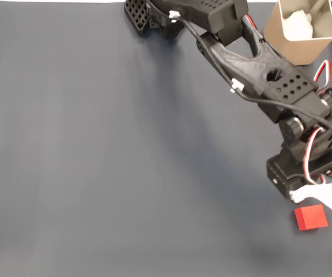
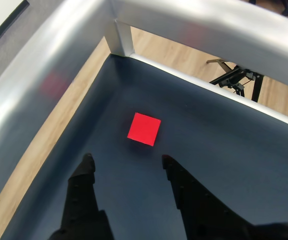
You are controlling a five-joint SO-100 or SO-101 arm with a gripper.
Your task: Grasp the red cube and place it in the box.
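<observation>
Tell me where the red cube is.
Fixed view: red cube lies lower right on the dark mat, below the gripper. Wrist view: ahead of the open claw.

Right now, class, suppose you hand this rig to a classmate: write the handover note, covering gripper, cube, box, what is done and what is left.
Gripper: jaws open, empty, above the mat.
Cube: on the mat just ahead of the jaws in the wrist view; in the fixed view it lies at lower right.
Box: upper right in the fixed view, far from the cube.
Done: lined up on the cube.
Left: descend, grasp, carry, drop in the box.
</observation>
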